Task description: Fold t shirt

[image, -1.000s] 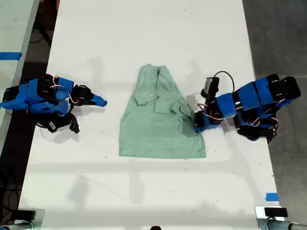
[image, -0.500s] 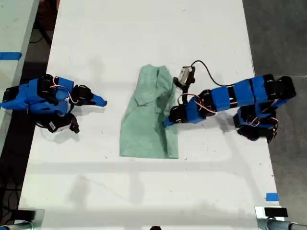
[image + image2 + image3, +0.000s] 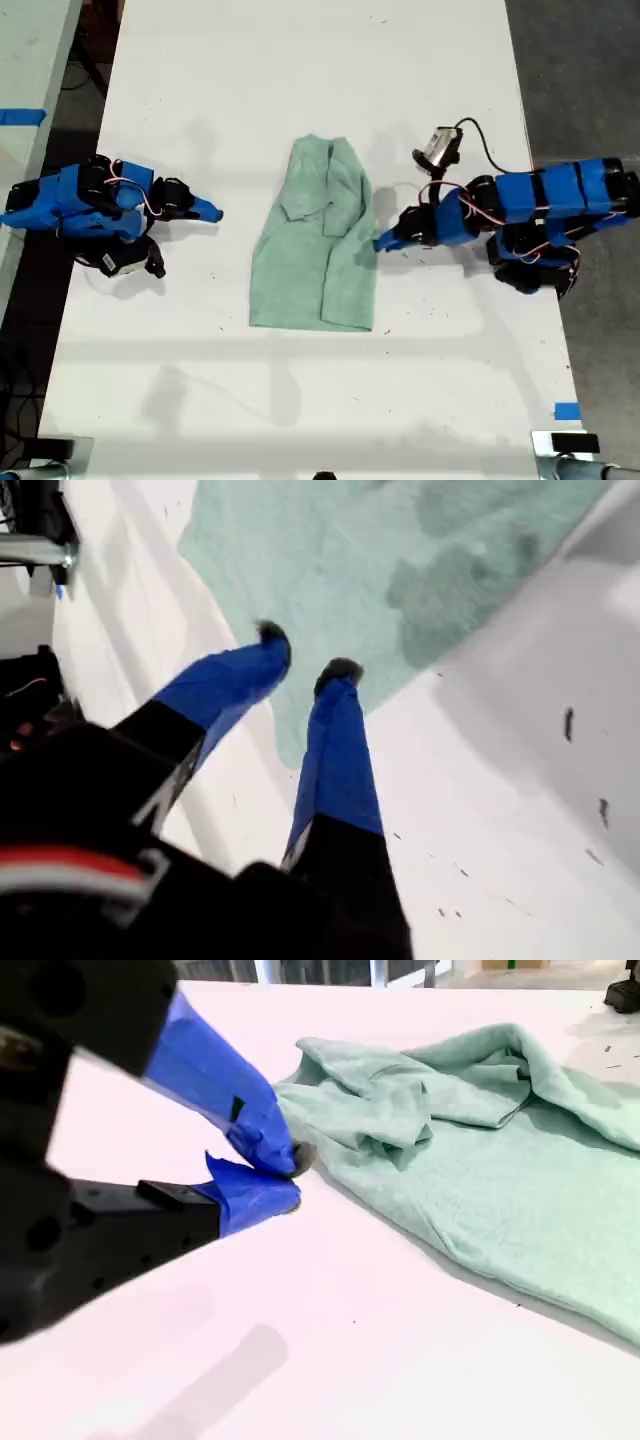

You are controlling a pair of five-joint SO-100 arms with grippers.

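The pale mint-green t shirt (image 3: 315, 250) lies in the middle of the white table (image 3: 300, 80), its side on the exterior view's right folded over onto the body. My first gripper (image 3: 380, 241) sits at that folded edge, open, nothing between its blue fingers (image 3: 340, 730); the fingertips hover just over the t shirt (image 3: 400, 560) border. My second gripper (image 3: 212, 212) rests on the table toward the exterior view's left, shut and empty, a short gap from the t shirt (image 3: 480, 1130). Its closed tips (image 3: 288, 1175) point at the crumpled sleeve.
Blue tape (image 3: 566, 411) marks the table near the exterior view's lower right corner. A second table with blue tape (image 3: 20, 116) stands at the exterior view's left. Dark floor lies past the table edge on the exterior view's right. A cable (image 3: 470, 135) loops over the first arm.
My first gripper carried the shirt's side across toward the exterior view's left, laid it over the body, let go and drew back to the folded edge. The second arm has not moved.
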